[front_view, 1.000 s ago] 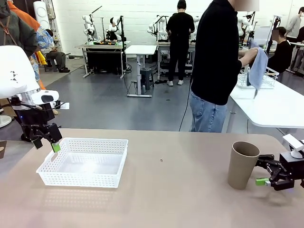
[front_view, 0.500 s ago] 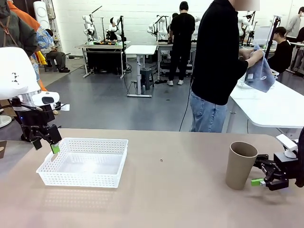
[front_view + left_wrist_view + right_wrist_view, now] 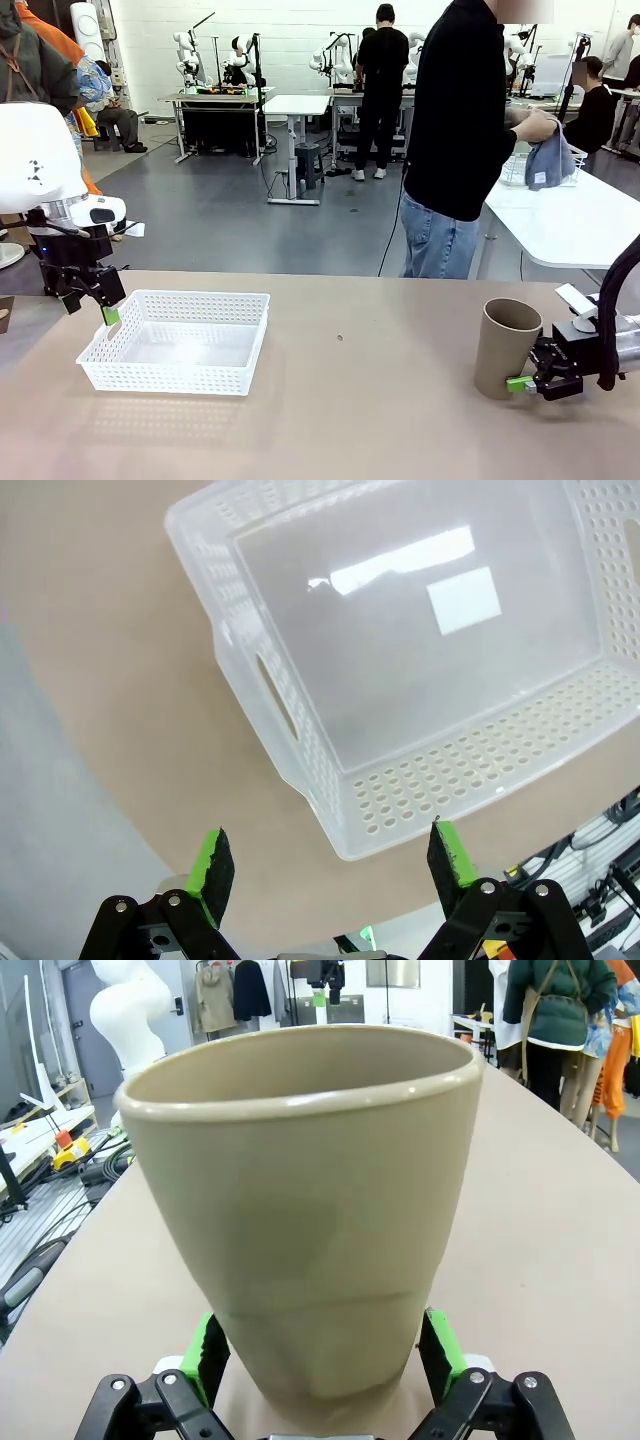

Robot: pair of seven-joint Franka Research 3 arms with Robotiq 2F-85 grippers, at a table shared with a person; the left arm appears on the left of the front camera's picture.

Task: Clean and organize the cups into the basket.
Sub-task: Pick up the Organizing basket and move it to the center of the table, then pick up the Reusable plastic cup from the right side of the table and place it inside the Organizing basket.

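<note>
left claw [image 3: 100, 305] [image 3: 330, 855] – held wide open and empty, over the left end of the basket [image 3: 170, 380] [image 3: 450, 780] | right claw [image 3: 522, 380] [image 3: 325, 1350] – spread wide, its pads set either side of the brown cup [image 3: 505, 345] [image 3: 300, 1190] near its base | brown cup – stood upright at the right of the worktop [image 3: 350, 420], well apart from the basket

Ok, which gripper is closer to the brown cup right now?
Right. The right gripper sits at the brown cup's base, an open finger on each side. The left gripper hovers over the left end of the basket, far across the table.
</note>
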